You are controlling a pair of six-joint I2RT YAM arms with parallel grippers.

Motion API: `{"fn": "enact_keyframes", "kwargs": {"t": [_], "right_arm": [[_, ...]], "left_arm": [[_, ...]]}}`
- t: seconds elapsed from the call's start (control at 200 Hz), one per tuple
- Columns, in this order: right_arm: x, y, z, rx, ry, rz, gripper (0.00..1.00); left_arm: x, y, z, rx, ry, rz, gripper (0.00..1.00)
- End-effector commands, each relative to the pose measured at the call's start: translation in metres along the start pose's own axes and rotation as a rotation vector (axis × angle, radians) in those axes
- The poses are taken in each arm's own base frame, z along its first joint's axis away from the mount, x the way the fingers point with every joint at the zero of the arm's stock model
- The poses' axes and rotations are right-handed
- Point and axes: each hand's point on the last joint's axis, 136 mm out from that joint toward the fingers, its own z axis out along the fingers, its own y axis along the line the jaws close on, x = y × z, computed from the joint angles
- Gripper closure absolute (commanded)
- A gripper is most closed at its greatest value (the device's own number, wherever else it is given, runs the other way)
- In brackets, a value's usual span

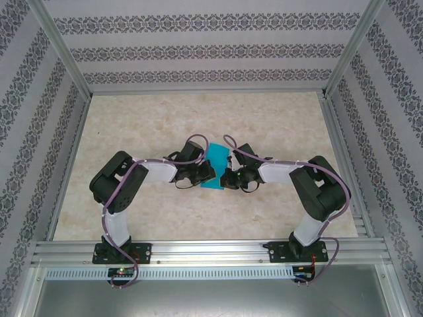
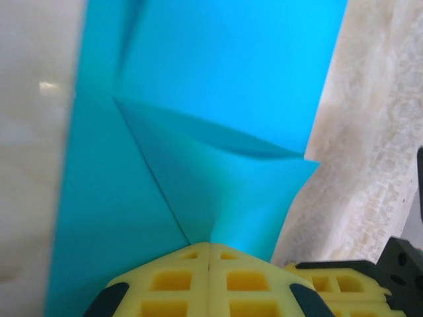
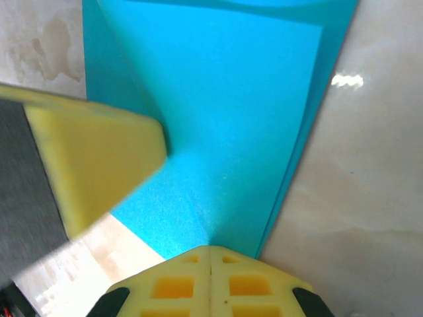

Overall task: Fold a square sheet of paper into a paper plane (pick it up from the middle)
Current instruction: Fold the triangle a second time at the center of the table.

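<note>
Pinching the cyan sheet (image 2: 218, 59) (partly folded), left gripper (image 2: 209, 247) and right gripper (image 3: 210, 251) both clamped closed

Arms bent inward, left gripper (image 2: 209, 247) closed, right gripper (image 3: 210, 249) closed

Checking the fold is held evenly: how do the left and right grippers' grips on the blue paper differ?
The left gripper pinches a creased flap lifted off the sheet; the right gripper pinches flat, stacked layers. The left gripper holds the paper's left side, the right gripper its right side. Both are shut on the paper, facing each other across it.
</note>
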Motion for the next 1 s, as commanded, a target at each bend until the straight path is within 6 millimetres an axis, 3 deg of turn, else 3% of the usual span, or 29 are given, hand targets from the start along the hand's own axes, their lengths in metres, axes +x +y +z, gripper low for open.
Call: {"fn": "enact_keyframes", "kwargs": {"t": [0.0, 0.255, 0.395, 0.52, 0.639, 0.839, 0.994], "right_arm": [[0.071, -0.08, 0.005, 0.281, 0.208, 0.127, 1.0], [0.072, -0.078, 0.005, 0.276, 0.211, 0.128, 1.0], [0.07, -0.075, 0.006, 0.268, 0.204, 0.126, 1.0], [0.07, -0.074, 0.007, 0.267, 0.207, 0.124, 1.0], [0.071, -0.074, 0.008, 0.269, 0.212, 0.125, 1.0], [0.073, -0.076, 0.01, 0.275, 0.215, 0.128, 1.0], [0.074, -0.076, 0.009, 0.277, 0.215, 0.126, 1.0]], "left_arm": [[-0.034, 0.043, -0.014, -0.164, -0.101, -0.022, 1.0], [-0.059, 0.047, -0.022, -0.161, -0.121, -0.02, 1.0], [-0.061, 0.012, -0.034, -0.027, -0.131, 0.052, 1.0], [-0.043, -0.024, -0.039, 0.099, -0.102, 0.129, 1.0], [-0.025, -0.04, -0.029, 0.141, -0.053, 0.171, 1.0], [-0.008, -0.039, 0.004, 0.121, 0.034, 0.163, 1.0], [-0.012, -0.025, 0.011, 0.039, 0.023, 0.155, 1.0]]}}
